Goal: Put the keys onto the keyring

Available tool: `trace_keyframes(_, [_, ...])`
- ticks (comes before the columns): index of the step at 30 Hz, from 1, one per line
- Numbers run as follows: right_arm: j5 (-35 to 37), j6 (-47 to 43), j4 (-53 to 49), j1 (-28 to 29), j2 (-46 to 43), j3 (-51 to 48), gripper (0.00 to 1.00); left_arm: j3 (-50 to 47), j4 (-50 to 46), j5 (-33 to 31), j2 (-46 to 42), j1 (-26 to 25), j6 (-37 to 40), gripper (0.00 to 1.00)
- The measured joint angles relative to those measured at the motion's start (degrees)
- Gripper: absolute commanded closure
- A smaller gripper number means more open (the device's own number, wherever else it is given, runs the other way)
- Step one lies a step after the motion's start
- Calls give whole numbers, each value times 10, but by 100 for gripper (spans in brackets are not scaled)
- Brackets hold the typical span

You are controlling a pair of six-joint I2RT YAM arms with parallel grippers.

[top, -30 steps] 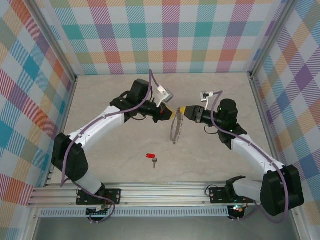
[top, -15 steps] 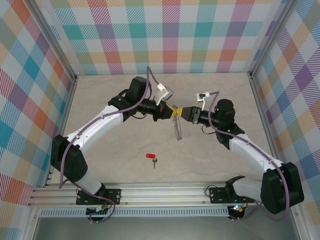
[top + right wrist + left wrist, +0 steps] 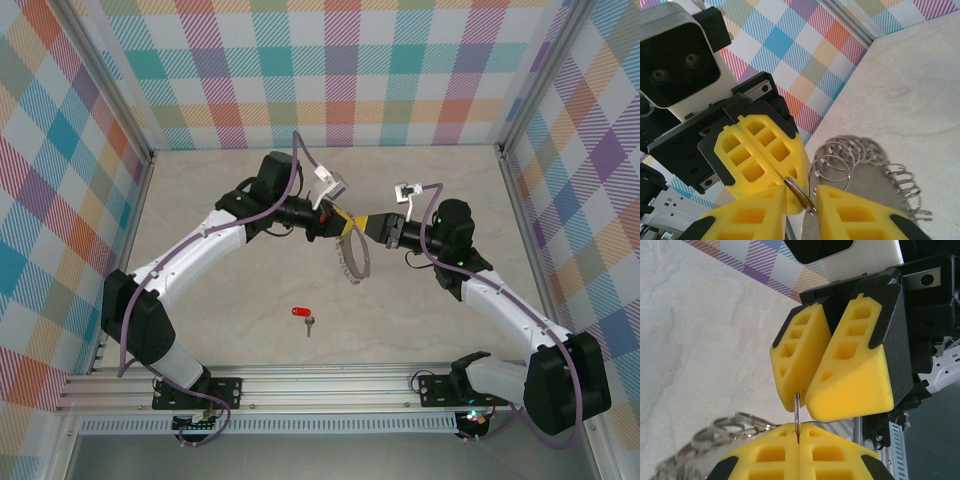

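Left gripper (image 3: 343, 221) clamped shut on the keyring (image 3: 348, 262), wire pinched between its pads; keyring hangs edge-on below the two grippers, off the table (image 3: 230, 330); right gripper (image 3: 372, 226) nose to nose with the left, jaws narrowly apart astride a loop at the ring's top; can't tell if its pads touch; red-headed key (image 3: 302, 313) lies on the table, well apart, nearer the bases.

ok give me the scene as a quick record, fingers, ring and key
left fingers: shut on the keyring rim
right fingers: slightly apart, either side of the ring's edge, facing the left ones; grip unclear
keyring: held up at one edge, fringed with small loops
key: red head, lying on the table near the arm bases, apart from the ring
key on ring: not yet
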Motion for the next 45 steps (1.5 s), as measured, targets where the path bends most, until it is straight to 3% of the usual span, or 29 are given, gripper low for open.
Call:
trace_keyframes(9, [0,-10,-6,5,1,3,100,11,-14,13,0,3,2,100])
trace_keyframes(13, [1,-13,-7,5,2,3,100,12,-15,14,0,3,2,100])
trace_keyframes(16, [5,-16,-6,6,2,4,100,12,-12,8,0,4,-5,72])
trace_keyframes(20, [17,-17,1,10,1,4,100,-21,32,-23,-21,9,-38,48])
trace_keyframes(21, [19,-17,5,9,1,3,100,-34,45,-30,-32,11,-47,47])
trace_keyframes(31, [33,-3,95,10,1,-9,100,-148,213,-111,-129,36,-186,46])
trace_keyframes(45, [80,11,181,35,1,-32,100,-189,394,-87,-108,36,-383,56])
